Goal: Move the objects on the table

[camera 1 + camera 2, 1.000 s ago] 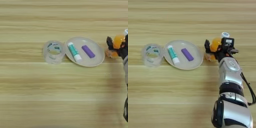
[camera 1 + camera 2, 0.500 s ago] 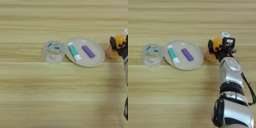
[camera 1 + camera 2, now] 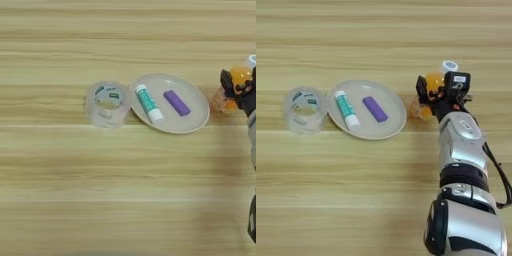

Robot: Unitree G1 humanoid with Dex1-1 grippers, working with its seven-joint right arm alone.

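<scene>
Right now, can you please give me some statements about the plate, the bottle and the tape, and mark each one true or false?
1. The glue stick lies on the plate. True.
2. The purple block lies on bare table. False: it is on the plate too.
3. The tape roll sits left of the plate. True.
4. The orange bottle stands on the plate. False: it is right of the plate, at the right gripper.

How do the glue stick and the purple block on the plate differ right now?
The glue stick is a long white-and-teal cylinder; the purple block is shorter, flat and rectangular. The glue stick lies on the left part of the plate, the purple block nearer its middle. Both lie flat on the plate, angled the same way, apart from each other and untouched by the hand.
</scene>
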